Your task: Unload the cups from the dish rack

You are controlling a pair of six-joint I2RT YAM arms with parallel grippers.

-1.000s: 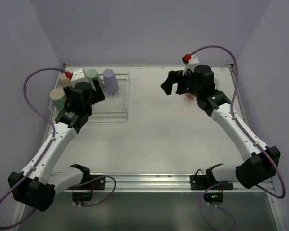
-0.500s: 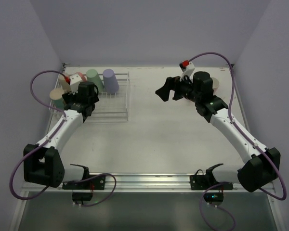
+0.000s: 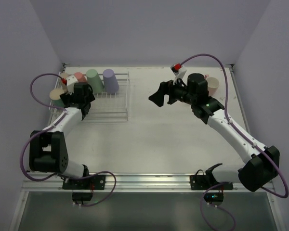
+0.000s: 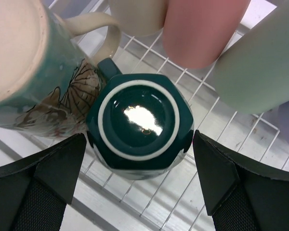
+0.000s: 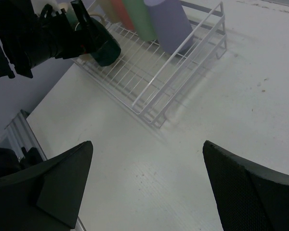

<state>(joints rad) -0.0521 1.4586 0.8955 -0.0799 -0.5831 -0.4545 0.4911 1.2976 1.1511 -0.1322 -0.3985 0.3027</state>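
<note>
Clearly dark green cup (image 4: 139, 122) stands base-up.

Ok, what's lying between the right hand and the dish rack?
Nothing: just bare table separates the right hand from the dish rack. The top view shows that gap, and the right wrist view agrees.

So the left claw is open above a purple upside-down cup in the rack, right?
Not purple. The left wrist view shows the open left gripper above a dark green upside-down cup in the dish rack; the lilac cup stands farther along.
</note>
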